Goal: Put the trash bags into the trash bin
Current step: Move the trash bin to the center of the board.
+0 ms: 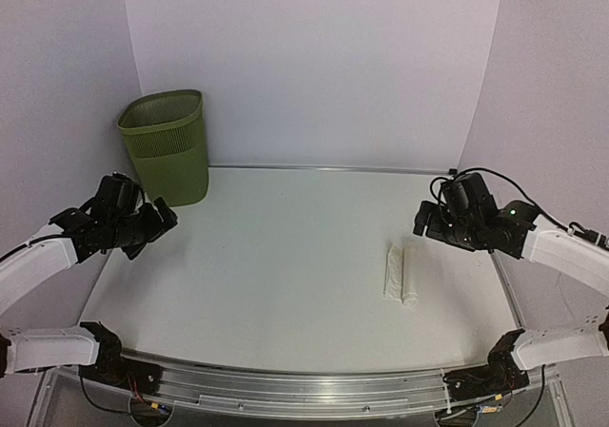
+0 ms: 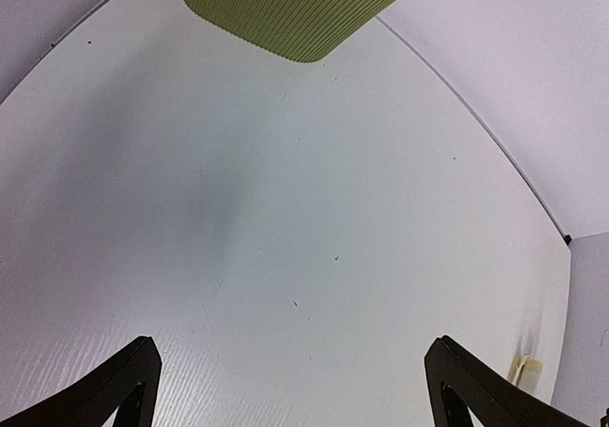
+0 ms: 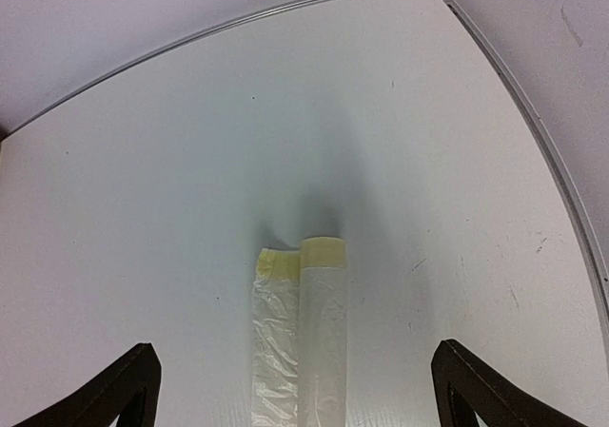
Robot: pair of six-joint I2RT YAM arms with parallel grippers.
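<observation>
Both sets of jaws stand wide apart and hold nothing. In each wrist view the two dark fingertips sit far out toward the picture's edges, with only table showing between them in the left one.

The bags (image 1: 401,273) lie on the right half of the table (image 1: 285,284). They form a tight pale roll, with one crinkly layer folded loose along its left side and a yellowish band at the far end. The roll lies flat, running from near to far, and touches nothing else.

The right gripper (image 1: 422,221) hangs above the table close to the roll's far end, clear of the plastic. From its own camera the roll runs up the middle of the view between the fingertips.

The bin (image 1: 166,151) stands upright in the far left corner, close to the back wall, its mouth open upward. It is well apart from the bags, across the width of the table. The left gripper (image 1: 160,220) hovers near the bin's base, just in front of it and not touching. Its camera catches the bin's ribbed green side at the top of the view.
</observation>
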